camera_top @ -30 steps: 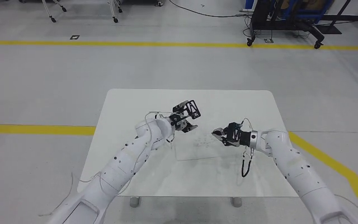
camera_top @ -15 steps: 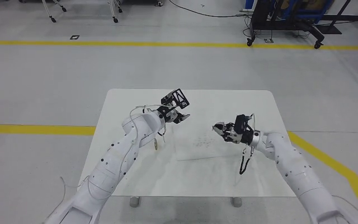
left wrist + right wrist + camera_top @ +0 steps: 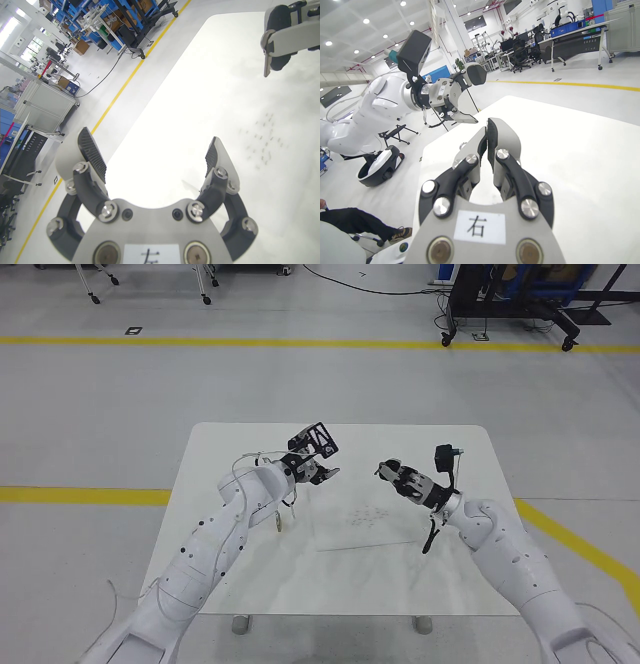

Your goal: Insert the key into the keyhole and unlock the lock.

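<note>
My right gripper [image 3: 386, 471] hovers above the middle of the white table [image 3: 250, 564], shut on a small metal key [image 3: 267, 65]. The key's ring and blade stick out past the closed fingertips, and a bit of it shows beside them [image 3: 463, 145] in the right wrist view. My left gripper [image 3: 322, 471] hangs a short way to the left of the right gripper, facing it. It is open [image 3: 152, 145] with nothing between its ribbed pads. From the right wrist, the left gripper [image 3: 473, 97] appears just beyond the right gripper [image 3: 486, 130], with a gap between them.
A thin light mat [image 3: 365, 519] with faint dark marks [image 3: 265, 142] lies flat on the table under and in front of the grippers. The table's far edge [image 3: 340, 424] runs close behind the grippers. Bare floor lies beyond it.
The left gripper drew back to the left and farther away, then stayed still. The right gripper, holding the key, rose toward the far side and turned to face the left gripper.
</note>
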